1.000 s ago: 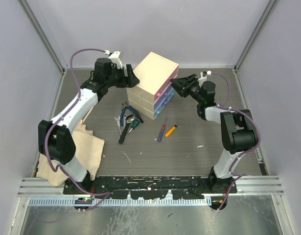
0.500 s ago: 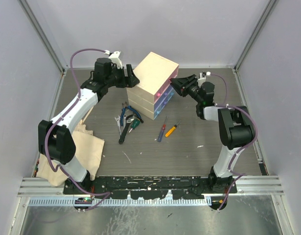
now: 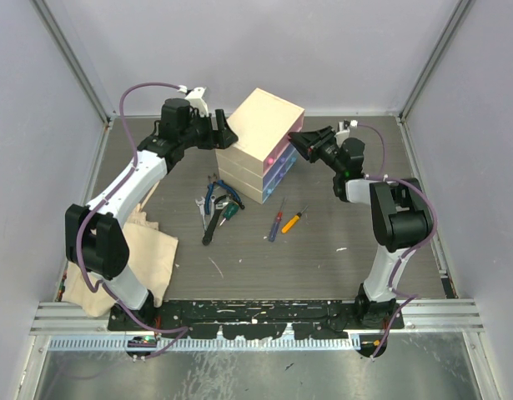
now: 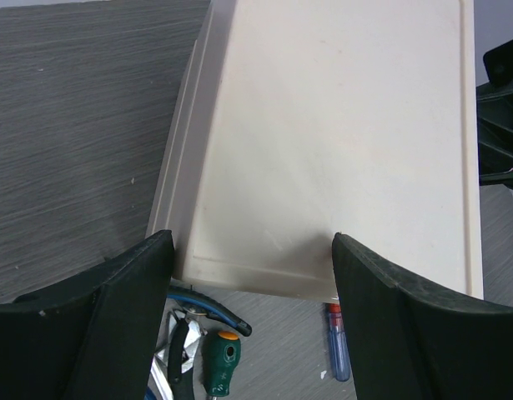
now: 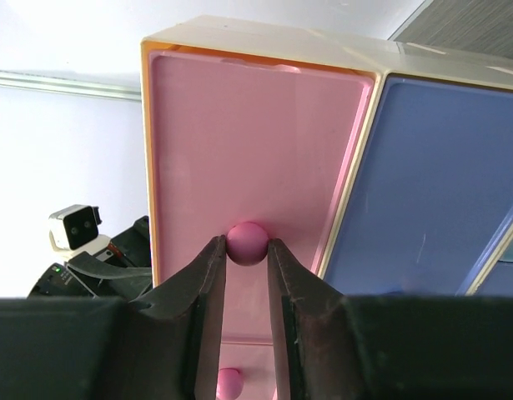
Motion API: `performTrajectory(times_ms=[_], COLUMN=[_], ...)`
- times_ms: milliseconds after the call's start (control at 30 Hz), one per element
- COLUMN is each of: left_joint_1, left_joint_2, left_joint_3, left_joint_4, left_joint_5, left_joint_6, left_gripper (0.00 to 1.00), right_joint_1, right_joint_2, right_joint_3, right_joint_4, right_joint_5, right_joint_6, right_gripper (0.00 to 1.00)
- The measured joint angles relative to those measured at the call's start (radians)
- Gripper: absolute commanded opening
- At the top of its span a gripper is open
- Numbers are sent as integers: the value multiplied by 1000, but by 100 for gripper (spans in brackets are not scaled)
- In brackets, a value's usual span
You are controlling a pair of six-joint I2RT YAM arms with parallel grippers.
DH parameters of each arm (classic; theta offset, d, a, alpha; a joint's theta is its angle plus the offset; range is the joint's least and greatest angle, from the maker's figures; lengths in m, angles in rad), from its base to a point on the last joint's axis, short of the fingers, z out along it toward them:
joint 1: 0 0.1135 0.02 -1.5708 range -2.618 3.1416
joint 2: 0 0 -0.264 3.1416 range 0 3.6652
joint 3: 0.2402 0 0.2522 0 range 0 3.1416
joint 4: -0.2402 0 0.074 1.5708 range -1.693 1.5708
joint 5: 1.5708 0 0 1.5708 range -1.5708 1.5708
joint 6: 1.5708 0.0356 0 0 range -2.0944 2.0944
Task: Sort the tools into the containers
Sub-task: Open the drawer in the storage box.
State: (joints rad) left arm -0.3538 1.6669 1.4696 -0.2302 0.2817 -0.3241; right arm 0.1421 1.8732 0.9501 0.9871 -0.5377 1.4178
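Observation:
The cream chest (image 3: pixel 264 125) stands at the back of the table, its drawers facing right. My right gripper (image 5: pixel 247 242) is shut on the round knob (image 5: pixel 247 240) of the top pink drawer (image 5: pixel 248 142); both fingertips touch the knob's sides. A blue drawer (image 5: pixel 423 183) lies beside it. My left gripper (image 4: pixel 252 242) is part shut on the chest's (image 4: pixel 339 142) left corner, bracing it. On the table in front of the chest lie blue-handled pliers (image 3: pixel 213 193), a green screwdriver (image 3: pixel 228 213), a wrench (image 3: pixel 208 227), a red-and-blue screwdriver (image 3: pixel 276 221) and an orange screwdriver (image 3: pixel 293 221).
A beige cloth (image 3: pixel 143 250) lies at the left beside the left arm's base. A thin pale stick (image 3: pixel 214 267) and a white scrap (image 3: pixel 341 248) lie on the grey table. Enclosure walls close in the back and both sides.
My right gripper has edged toward the chest and narrowed its fingers onto the pink knob. The left arm and the tools have not moved.

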Motion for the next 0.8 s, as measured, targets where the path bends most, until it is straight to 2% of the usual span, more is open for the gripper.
performTrajectory(times_ms=[300,567,800], left_joint_1=[-1,-8,-19], left_joint_2=[0,0,1], left_joint_3=[0,4,11], left_joint_4=[-1,-7,-15], left_joint_5=[0,-6,-9], left_joint_6=[3,11,23], left_gripper=[75,75,75], right_joint_1=[0,-10,-34], right_joint_2=[1,-2,-64], right_joint_3=[-9,-71,-134], right_joint_4=[16,111,100], right_joint_5=[5,24,11], right_joint_6=[0,12,-3], right_gripper=[22,21,19])
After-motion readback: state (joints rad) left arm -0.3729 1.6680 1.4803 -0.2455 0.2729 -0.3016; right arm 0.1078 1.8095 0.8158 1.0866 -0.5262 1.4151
